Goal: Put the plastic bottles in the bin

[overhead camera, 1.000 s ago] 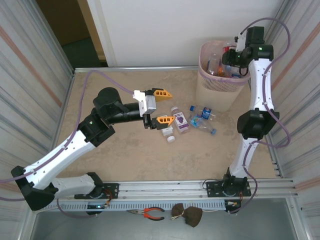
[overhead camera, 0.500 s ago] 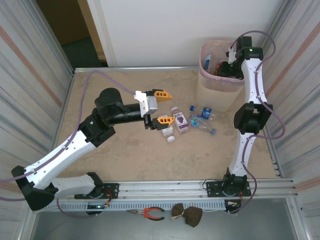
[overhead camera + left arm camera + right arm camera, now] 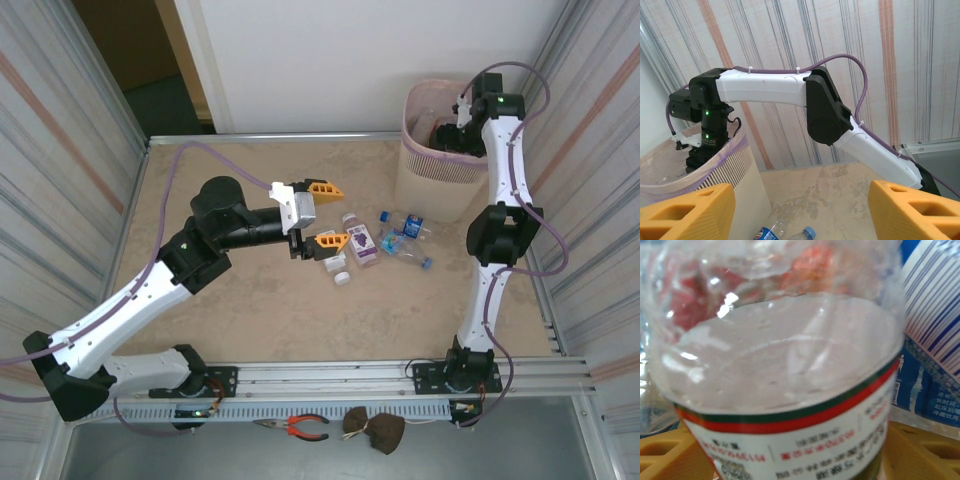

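Down goes the right gripper (image 3: 792, 457), sunk past the rim of the bin (image 3: 428, 186) where a second ago it hung above it; the left arm hasn't budged.

Far left, bare worktop (image 3: 190, 175) runs out to the metal edge rail and the striped wall, so there's plenty of room that side. Mid-table, the left gripper (image 3: 327, 213) hovers with its orange fingers spread wide, the lower one just beside the loose bottles.

Count them: a purple-label bottle (image 3: 359, 241), a small white-capped bottle (image 3: 335, 263) on its near side, and two blue-label bottles (image 3: 413, 226) to the right. That's four I can make out, bunched between the left gripper and the bin.

One bin, tucked into the far right corner, close to the back edge and the right wall. The right arm stands tight along that wall. Inside, the right gripper is opening around a clear bottle (image 3: 785, 385) with a red-and-green band, a blue-printed bottle (image 3: 935, 335) just beside it. How many lie in the bin, I can't tell.
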Motion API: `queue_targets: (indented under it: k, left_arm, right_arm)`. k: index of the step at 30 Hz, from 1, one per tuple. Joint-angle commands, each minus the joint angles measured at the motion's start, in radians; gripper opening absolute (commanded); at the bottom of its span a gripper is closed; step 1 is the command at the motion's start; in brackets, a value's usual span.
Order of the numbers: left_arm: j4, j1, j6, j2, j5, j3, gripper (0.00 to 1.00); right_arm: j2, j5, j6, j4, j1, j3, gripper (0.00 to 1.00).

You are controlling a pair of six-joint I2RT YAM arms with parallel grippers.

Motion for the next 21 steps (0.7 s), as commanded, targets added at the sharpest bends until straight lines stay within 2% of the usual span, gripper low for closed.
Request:
queue_targets:
  k: [1, 5, 13, 16, 21]
  left_arm:
    - [0.009, -0.006, -0.018, -0.016, -0.022, -0.007, 0.71]
    - [0.006, -0.006, -0.027, -0.015, -0.032, -0.013, 0.71]
    - [-0.038, -0.006, -0.048, 0.02, -0.1, 0.003, 0.72]
    - [-0.065, -0.006, -0.073, 0.046, -0.146, 0.017, 0.73]
    - [-0.16, -0.005, -0.163, 0.116, -0.286, 0.077, 0.74]
  right_arm:
    - [-0.077, 0.05, 0.02, -0.036, -0.006, 0.035, 0.85]
    - [-0.129, 0.055, 0.024, -0.026, 0.0, 0.035, 0.89]
    - [-0.23, 0.071, 0.025, -0.006, 0.012, 0.036, 0.89]
    - [-0.27, 0.077, 0.024, 0.005, 0.017, 0.035, 0.89]
    - [-0.339, 0.075, 0.028, 0.017, 0.028, 0.008, 0.89]
